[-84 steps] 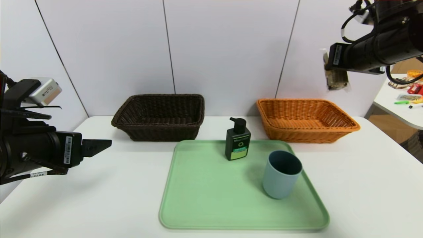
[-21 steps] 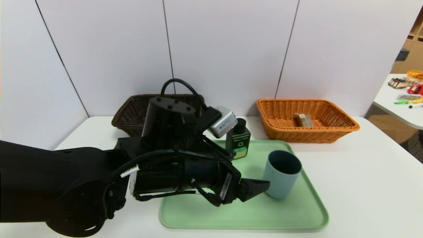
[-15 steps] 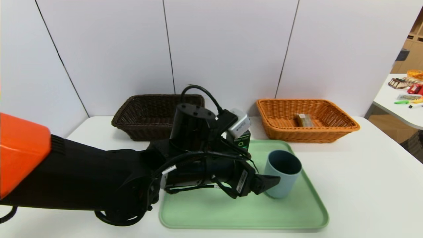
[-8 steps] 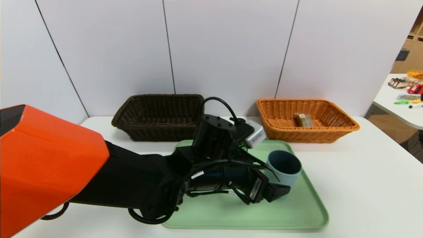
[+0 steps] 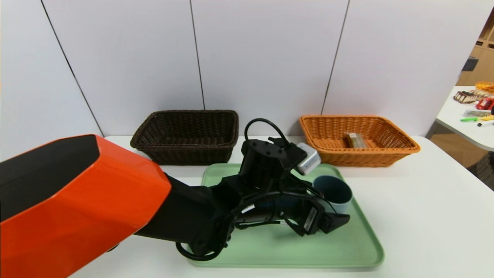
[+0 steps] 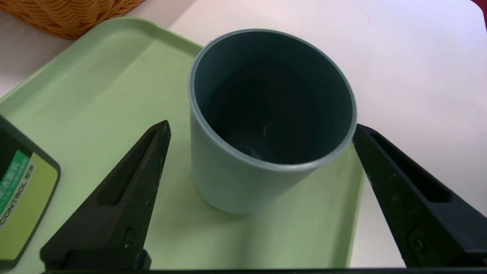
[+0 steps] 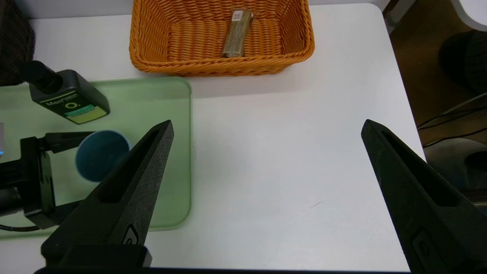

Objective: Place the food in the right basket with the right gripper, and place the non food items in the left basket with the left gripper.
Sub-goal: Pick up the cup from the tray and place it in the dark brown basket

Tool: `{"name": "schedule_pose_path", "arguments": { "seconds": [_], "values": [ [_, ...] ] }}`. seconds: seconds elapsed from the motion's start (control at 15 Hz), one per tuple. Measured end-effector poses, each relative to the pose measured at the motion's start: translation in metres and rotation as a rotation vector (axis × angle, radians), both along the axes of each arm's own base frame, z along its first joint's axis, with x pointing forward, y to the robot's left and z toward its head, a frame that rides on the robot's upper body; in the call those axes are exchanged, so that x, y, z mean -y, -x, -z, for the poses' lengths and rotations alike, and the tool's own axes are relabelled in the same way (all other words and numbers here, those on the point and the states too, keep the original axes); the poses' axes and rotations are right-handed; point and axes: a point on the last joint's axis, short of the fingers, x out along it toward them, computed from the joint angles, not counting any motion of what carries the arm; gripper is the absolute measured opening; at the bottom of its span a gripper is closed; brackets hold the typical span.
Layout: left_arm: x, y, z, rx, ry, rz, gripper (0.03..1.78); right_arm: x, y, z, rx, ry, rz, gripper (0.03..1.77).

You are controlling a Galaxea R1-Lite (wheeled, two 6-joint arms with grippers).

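One food item, the bar, lies in the orange basket, so the non-food step is in hand. The left end effector, spread wide, straddles the cup at the tray's 3 o'clock side; next it likely must close, lift, carry toward 10 o'clock. The cup stands upright, mouth up, long axis vertical; the right end effector hangs spread, empty, above the bench.

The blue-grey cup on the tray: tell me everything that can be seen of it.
The blue-grey cup is a plain, handleless tumbler, matte like plastic, with a darker inside that looks empty. It stands upright on the green tray, near the tray's right edge. The open left gripper has a finger on each side of it; neither clearly touches it. The pump bottle stands apart on the same tray.
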Motion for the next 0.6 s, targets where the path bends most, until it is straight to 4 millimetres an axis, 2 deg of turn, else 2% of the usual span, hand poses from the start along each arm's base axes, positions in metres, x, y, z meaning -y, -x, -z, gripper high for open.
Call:
{"name": "schedule_pose_path", "arguments": {
  "seconds": [0.27, 0.6],
  "values": [
    [0.011, -0.005, 0.017, -0.008, 0.001, 0.004, 1.69, 0.000, 0.000, 0.000, 0.002, -0.001, 0.001, 1.70],
    [0.018, -0.011, 0.022, -0.007, 0.005, 0.003, 1.69, 0.000, 0.000, 0.000, 0.000, -0.002, -0.001, 1.70]
  ]
}}
